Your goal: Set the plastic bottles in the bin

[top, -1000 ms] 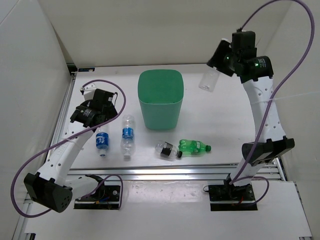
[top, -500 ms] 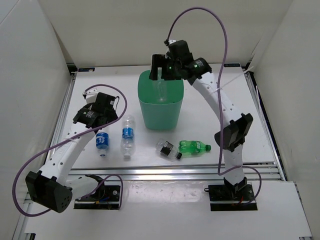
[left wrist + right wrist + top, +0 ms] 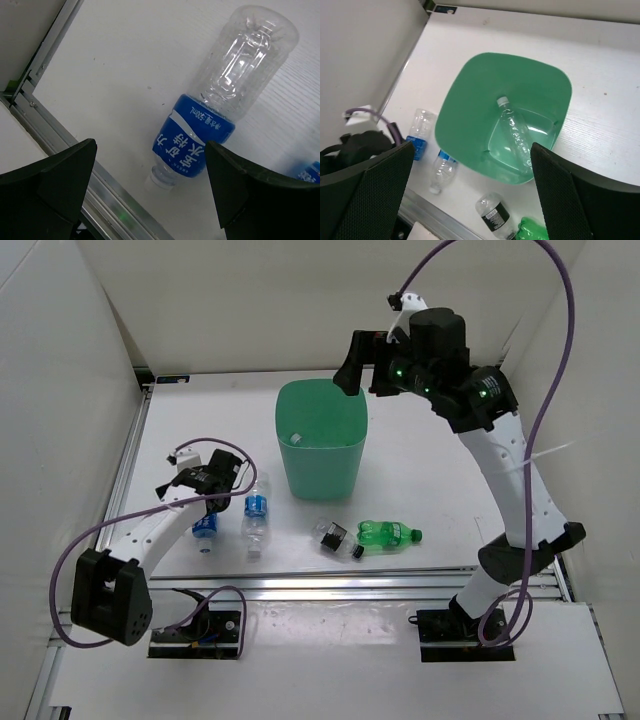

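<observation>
The mint-green bin (image 3: 318, 472) stands at the table's middle back. A plain clear bottle (image 3: 516, 134) lies inside it, cap toward the far side. My right gripper (image 3: 356, 368) hangs open and empty above the bin's right rim (image 3: 555, 135). Two blue-labelled clear bottles (image 3: 256, 512) (image 3: 206, 531) lie left of the bin. My left gripper (image 3: 212, 488) is open just above the leftmost one (image 3: 220, 95), whose cap end still lies below the fingers. A dark-labelled bottle (image 3: 333, 538) and a green bottle (image 3: 388, 533) lie in front of the bin.
An aluminium rail (image 3: 350, 580) runs along the table's near edge, close to the bottle caps (image 3: 157, 180). White walls enclose the left, back and right sides. A purple cable (image 3: 70, 570) loops off the left arm.
My right arm swung from the back right to above the bin and opened. The clear bottle it carried now lies in the bin. My left gripper has come down toward the leftmost bottle.
</observation>
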{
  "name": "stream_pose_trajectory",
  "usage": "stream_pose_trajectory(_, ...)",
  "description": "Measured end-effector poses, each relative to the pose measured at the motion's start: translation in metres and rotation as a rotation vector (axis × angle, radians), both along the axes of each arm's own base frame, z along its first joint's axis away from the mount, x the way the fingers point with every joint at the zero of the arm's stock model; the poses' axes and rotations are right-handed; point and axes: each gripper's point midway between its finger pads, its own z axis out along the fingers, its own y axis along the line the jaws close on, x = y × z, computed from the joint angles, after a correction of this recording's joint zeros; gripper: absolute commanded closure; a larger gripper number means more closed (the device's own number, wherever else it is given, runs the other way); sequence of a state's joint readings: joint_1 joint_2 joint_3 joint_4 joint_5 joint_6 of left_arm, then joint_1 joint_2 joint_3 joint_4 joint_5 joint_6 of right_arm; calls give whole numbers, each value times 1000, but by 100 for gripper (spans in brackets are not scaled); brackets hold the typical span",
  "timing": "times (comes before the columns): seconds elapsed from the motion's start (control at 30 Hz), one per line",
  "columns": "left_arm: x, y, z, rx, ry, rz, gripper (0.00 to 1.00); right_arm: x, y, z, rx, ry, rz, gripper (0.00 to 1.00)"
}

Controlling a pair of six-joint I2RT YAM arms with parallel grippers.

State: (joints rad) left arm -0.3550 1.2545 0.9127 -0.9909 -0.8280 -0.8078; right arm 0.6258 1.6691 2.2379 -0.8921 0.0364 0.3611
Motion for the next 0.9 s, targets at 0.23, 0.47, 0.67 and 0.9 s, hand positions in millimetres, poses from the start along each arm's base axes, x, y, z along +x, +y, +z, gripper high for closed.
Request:
stream_pose_trajectory(0.23, 12, 10, -21, -22, -20, 52, 0, -16, -5, 2, -8, 25, 34, 0)
stream_pose_trajectory(0.47, 30, 1, -46, -82, 0, 29, 0, -24, -6, -7, -31, 64, 55, 0)
stream_pose_trajectory(0.67, 37, -7, -74, -119, 59, 16, 15, -29, -10, -12, -44, 80, 62, 0)
stream_pose_trajectory(0.9, 37, -2, -90, -158, 86, 64, 45, -37, -22, -14, -53, 87, 51, 0)
